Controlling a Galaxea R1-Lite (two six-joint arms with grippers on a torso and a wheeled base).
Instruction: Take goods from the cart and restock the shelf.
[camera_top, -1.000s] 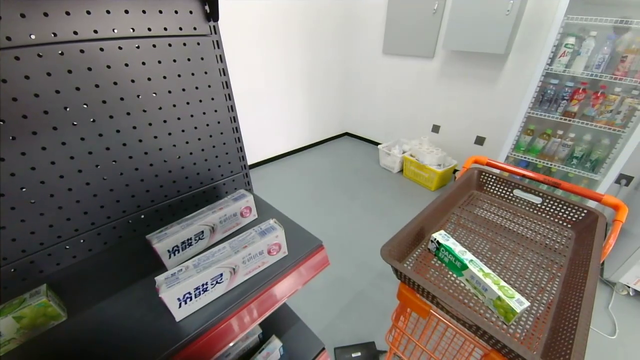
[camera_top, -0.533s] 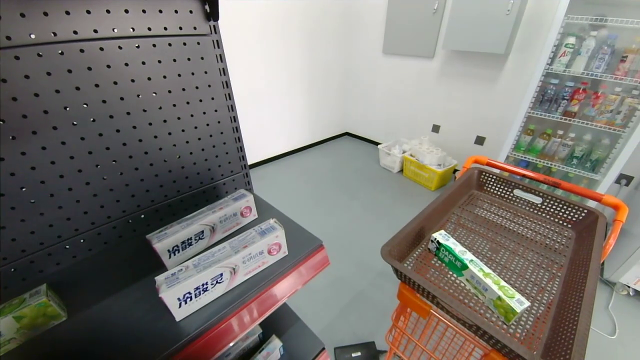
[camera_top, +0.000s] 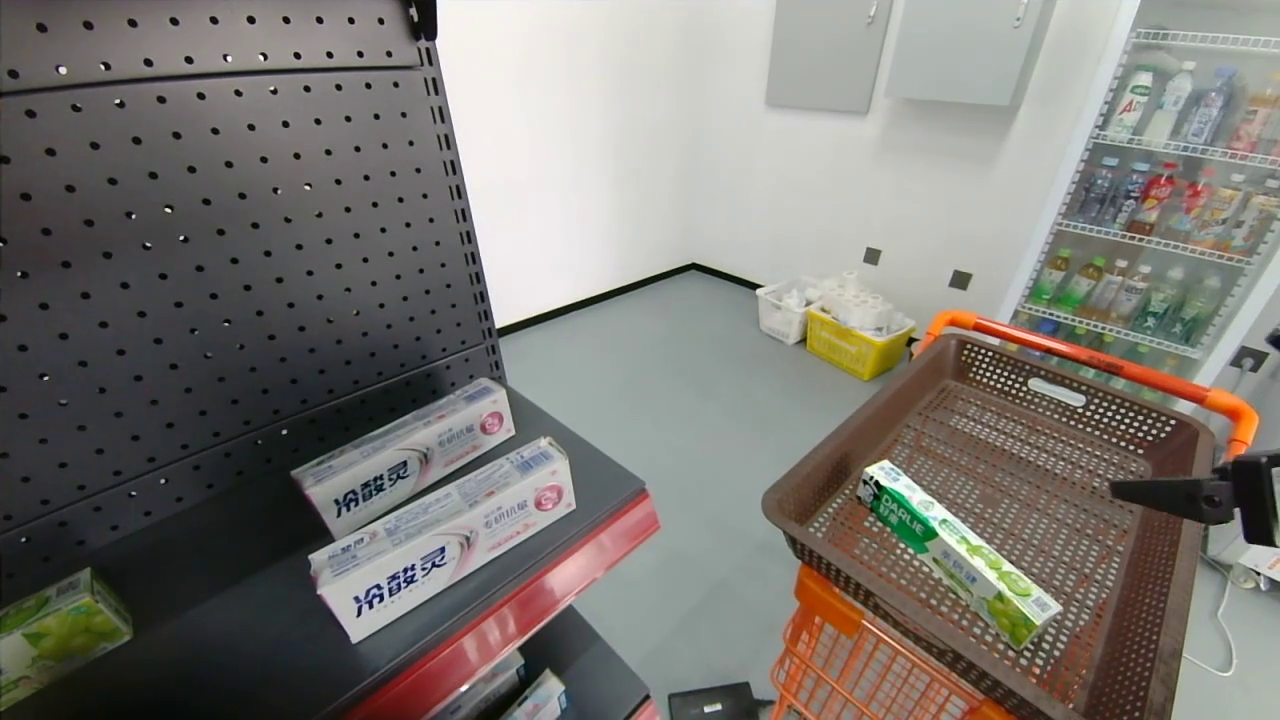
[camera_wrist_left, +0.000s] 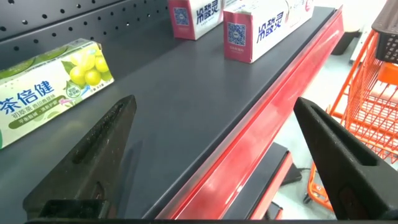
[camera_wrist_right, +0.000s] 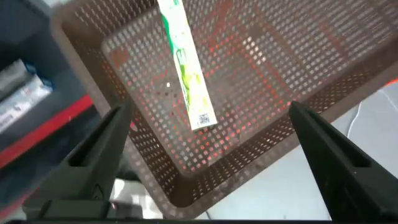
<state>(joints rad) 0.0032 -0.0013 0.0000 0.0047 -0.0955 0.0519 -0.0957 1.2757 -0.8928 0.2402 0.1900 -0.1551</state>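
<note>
At 4 o'clock in your head view, the slim green toothpaste box (camera_top: 955, 553) lies flat in the brown perforated plastic basket (camera_top: 1050, 440). Your right wrist view gives the right gripper (camera_wrist_right: 208, 112) spread wide above that basket. Your left wrist view gives the left gripper (camera_wrist_left: 216, 104) equally wide over the matte black shelf (camera_wrist_left: 180, 68).

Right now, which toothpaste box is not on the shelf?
The green toothpaste box in the cart's brown basket; the two white boxes and the other green box lie on the black shelf.
</note>
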